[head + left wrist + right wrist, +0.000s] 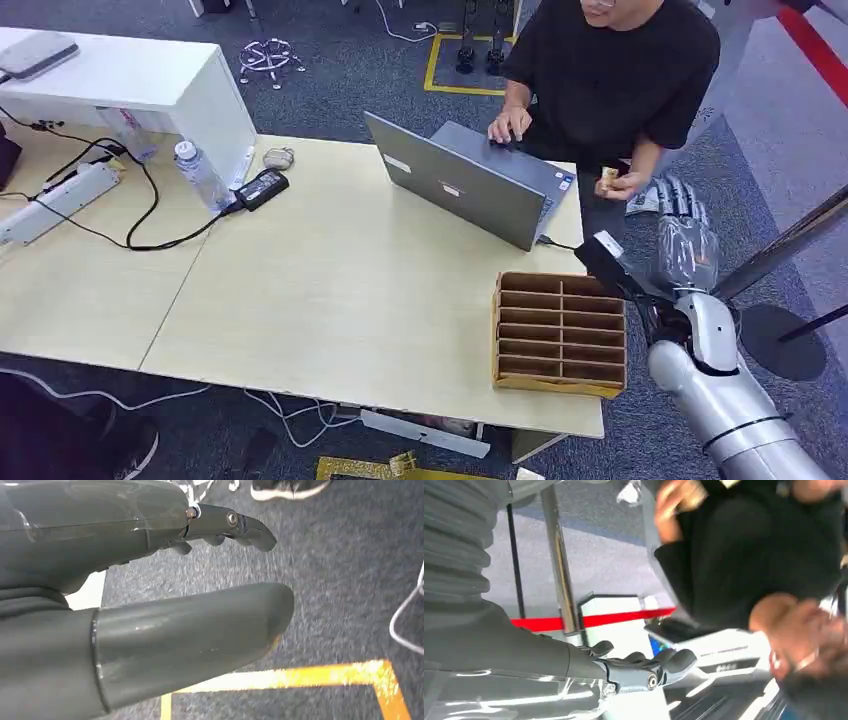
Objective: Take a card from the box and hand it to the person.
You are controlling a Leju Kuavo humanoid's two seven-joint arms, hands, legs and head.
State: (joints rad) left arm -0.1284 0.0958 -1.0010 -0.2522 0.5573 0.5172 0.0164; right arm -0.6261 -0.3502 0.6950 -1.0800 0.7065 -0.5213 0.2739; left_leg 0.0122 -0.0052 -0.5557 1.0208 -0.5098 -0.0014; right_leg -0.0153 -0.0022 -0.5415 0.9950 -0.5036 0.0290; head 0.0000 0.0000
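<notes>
Our right hand (682, 232) is raised off the bench (330, 300) corner, fingers (676, 195) spread, empty — the person's hand (622, 182) just beside holds the card (608, 177). The box (560, 332) hugs the bench's near edge.

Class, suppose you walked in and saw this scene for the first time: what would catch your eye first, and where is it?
Probably the person in black at the table's far edge, one hand on an open grey laptop and the other holding a small card beside the robot's raised right hand. Next, the brown cardboard divider box near the table's front right corner, its slots apparently empty.
</notes>
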